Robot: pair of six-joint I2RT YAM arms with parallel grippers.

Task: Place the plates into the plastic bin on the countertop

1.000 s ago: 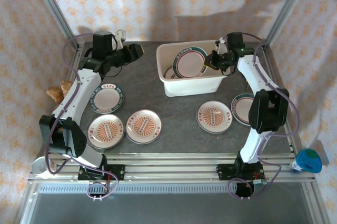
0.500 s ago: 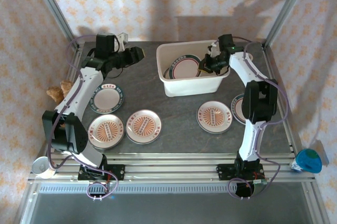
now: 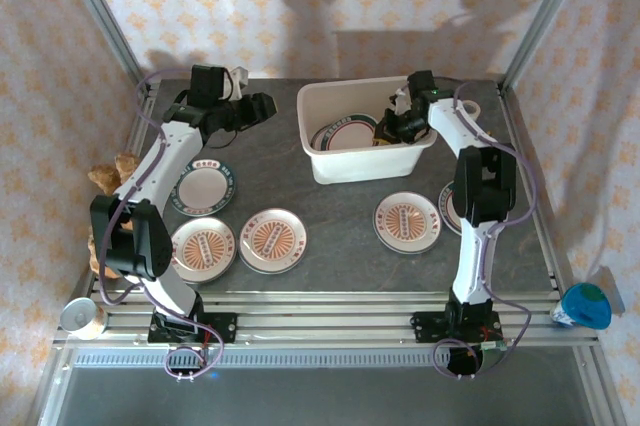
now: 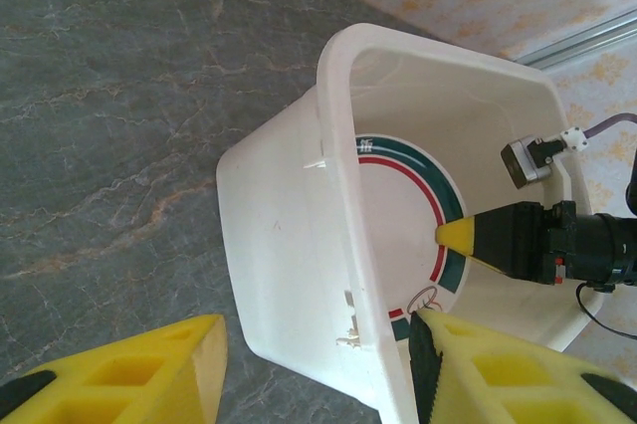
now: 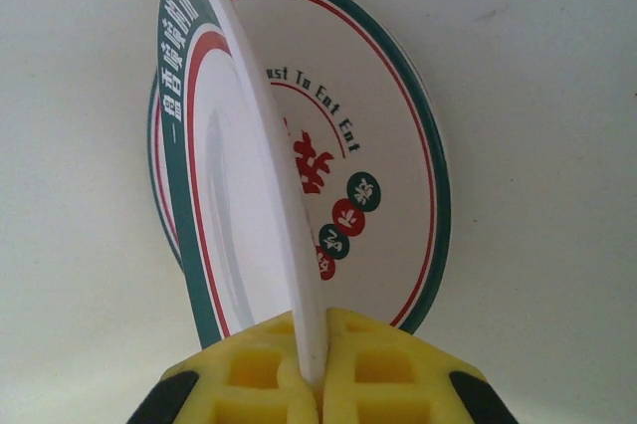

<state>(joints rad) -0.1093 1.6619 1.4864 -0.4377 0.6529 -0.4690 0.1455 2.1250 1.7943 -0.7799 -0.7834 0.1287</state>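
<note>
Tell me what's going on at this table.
The right tool is pinching a teal-rimmed plate by its edge inside the bin, close to a second plate already lying in there. The left tool is open and holds nothing; it hangs over the countertop beside the bin, facing it. Five more plates lie on the countertop in front of the bin, not yet put away.

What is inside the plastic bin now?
A teal-rimmed plate rests inside the plastic bin. The right gripper holds a second plate on edge over it, hiding part of that plate and the bin floor.
</note>
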